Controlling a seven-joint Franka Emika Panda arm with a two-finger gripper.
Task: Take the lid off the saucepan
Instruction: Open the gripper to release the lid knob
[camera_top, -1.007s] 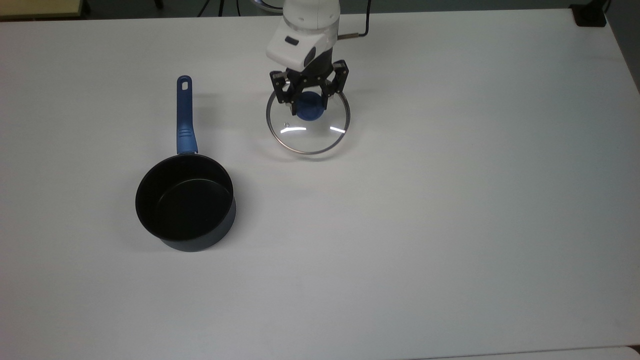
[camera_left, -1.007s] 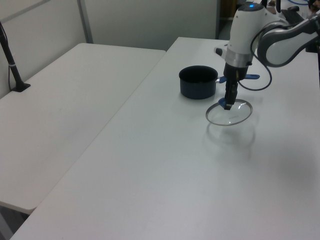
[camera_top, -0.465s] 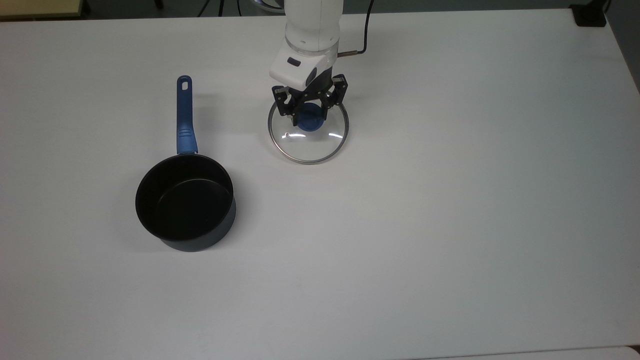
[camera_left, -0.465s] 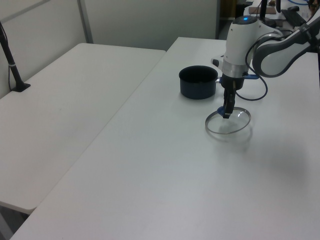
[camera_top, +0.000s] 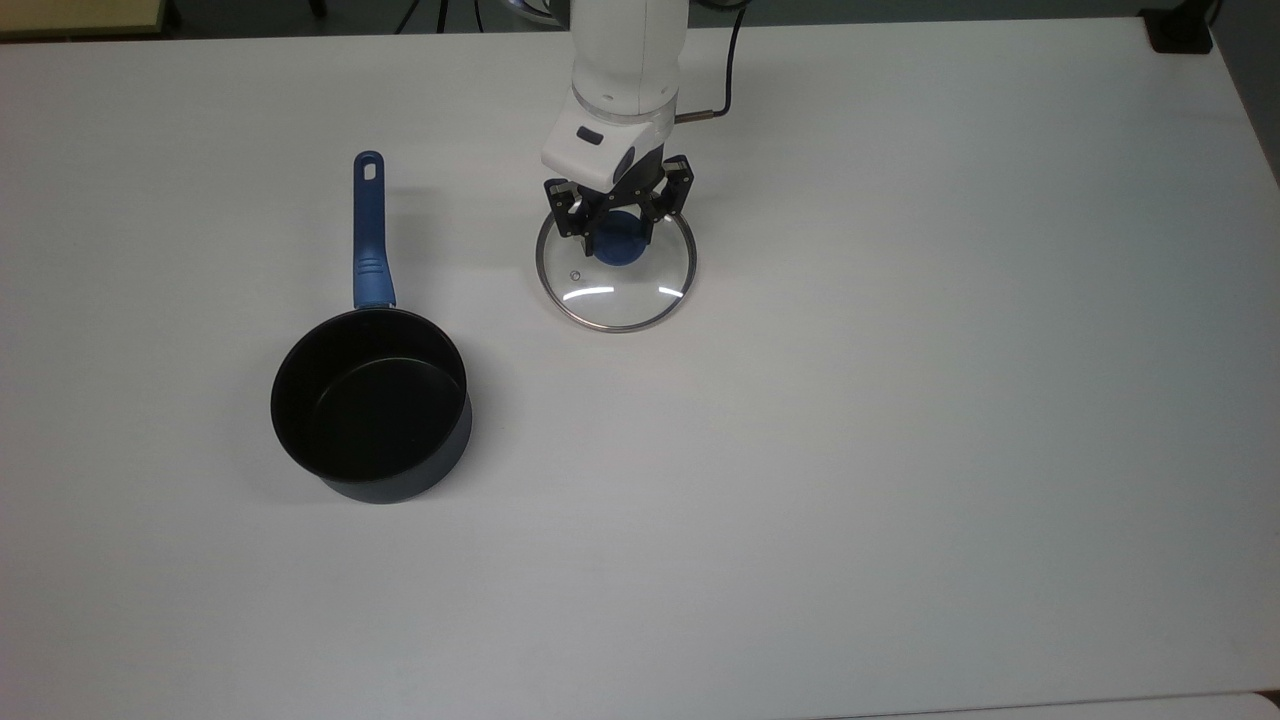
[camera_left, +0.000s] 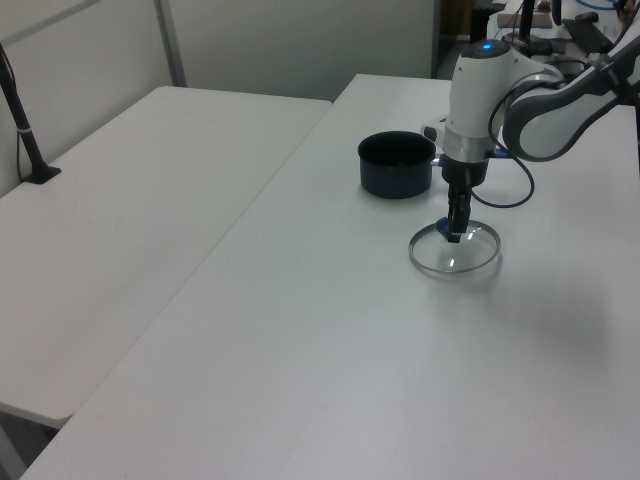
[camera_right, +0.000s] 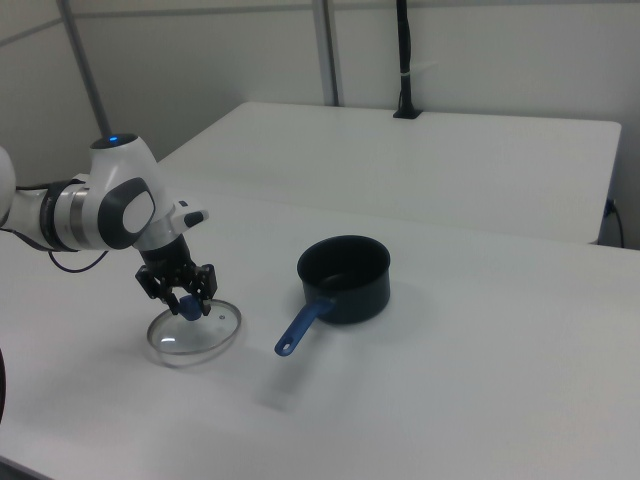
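Already, saucepan (camera_top: 370, 405): it sits uncovered near the top view's lower left part of the table (camera_top: 900, 450), black interior showing, its blue handle (camera_top: 368, 230) running toward the far edge. It stands well apart from the lid, so the pot's mouth is free.

Lid (camera_top: 615, 270): it hangs just above the table, toward the middle of the far edge in the top view, to the right of the handle. Its metal rim looks level in the left view (camera_left: 453, 250) and the right view (camera_right: 193, 333), but it is not yet resting on the surface and is still hanging.

Knob (camera_top: 620, 238): blue, at the lid's centre, upright between the fingers; it is the one raised part a two-finger grip can take.

Gripper (camera_top: 620, 215): pointing straight down over the knob, fingers close on either side of it. They are still pressing it and have not let go.

Task judgement: the removal itself appears done; what seems left is setting the lid down, a release and a lift clear.

Risk: a lift with the fingers closed would drag the lid up again.
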